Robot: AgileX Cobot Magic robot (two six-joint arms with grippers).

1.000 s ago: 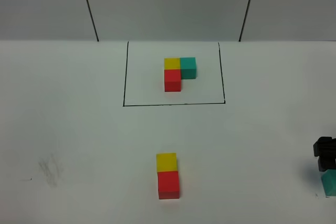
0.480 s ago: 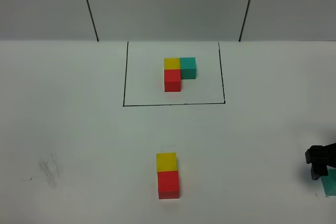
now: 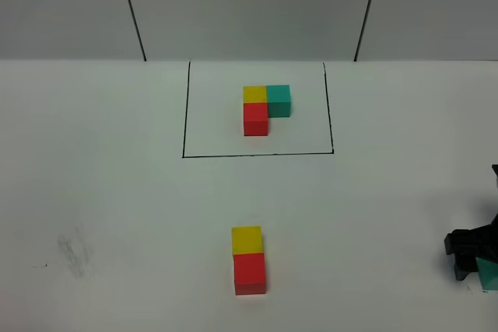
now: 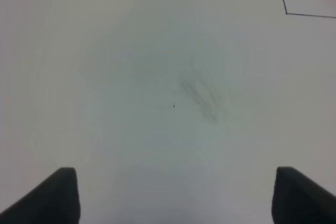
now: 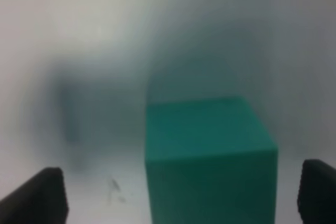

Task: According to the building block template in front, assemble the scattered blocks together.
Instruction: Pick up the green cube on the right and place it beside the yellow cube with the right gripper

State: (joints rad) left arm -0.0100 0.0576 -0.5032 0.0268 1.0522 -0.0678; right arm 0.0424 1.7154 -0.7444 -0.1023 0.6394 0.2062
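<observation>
Teal cube (image 5: 210, 156) sits between your right pincer's (image 5: 178, 192) parted jaws, touching neither: I judge pickup the step in hand. Close squarely, then carry it well left of the pincer to the yellow cube (image 3: 247, 239) joined to the red cube (image 3: 250, 274), matching the framed template (image 3: 264, 106) beyond.

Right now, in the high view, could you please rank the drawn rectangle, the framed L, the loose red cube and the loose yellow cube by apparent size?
1. drawn rectangle
2. framed L
3. loose red cube and loose yellow cube: alike; red shows more mainly by hiding yellow's front face, so unranked.
</observation>
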